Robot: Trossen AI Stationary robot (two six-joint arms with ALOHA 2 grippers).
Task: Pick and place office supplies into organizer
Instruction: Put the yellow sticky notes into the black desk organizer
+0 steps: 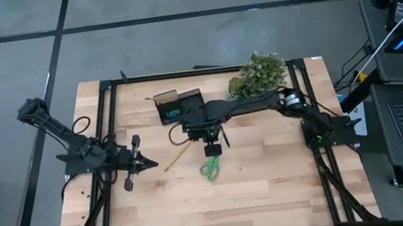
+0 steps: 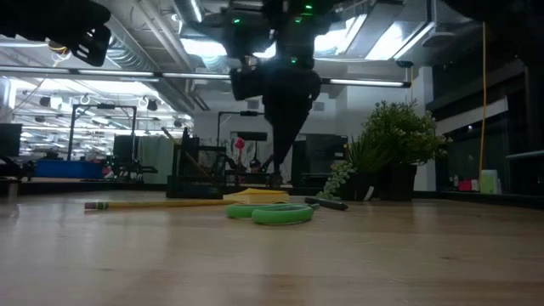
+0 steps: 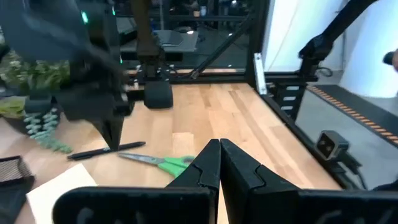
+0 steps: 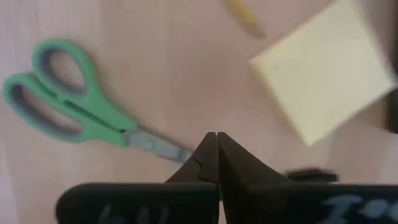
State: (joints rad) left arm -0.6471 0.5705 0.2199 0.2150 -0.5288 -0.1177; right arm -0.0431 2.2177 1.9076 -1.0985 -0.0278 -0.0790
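Nearest the low camera, green scissors [image 2: 270, 212] flat at centre frame, pencil [image 2: 153, 204] to their left, pen [image 2: 327, 204] to their right. Directly above, right gripper [image 1: 211, 147] with fingers pressed together and empty, tips poised over the blades near the yellow pad [image 4: 323, 74], likely lining up a pick. Organizer [image 1: 179, 105] up and left of it in the high view, close by, path clear. Left gripper [image 1: 146, 163] parked centre-left, fingers together, empty. Plant [image 1: 259, 73] crowding the upper right; bare table [image 1: 274, 189] below.
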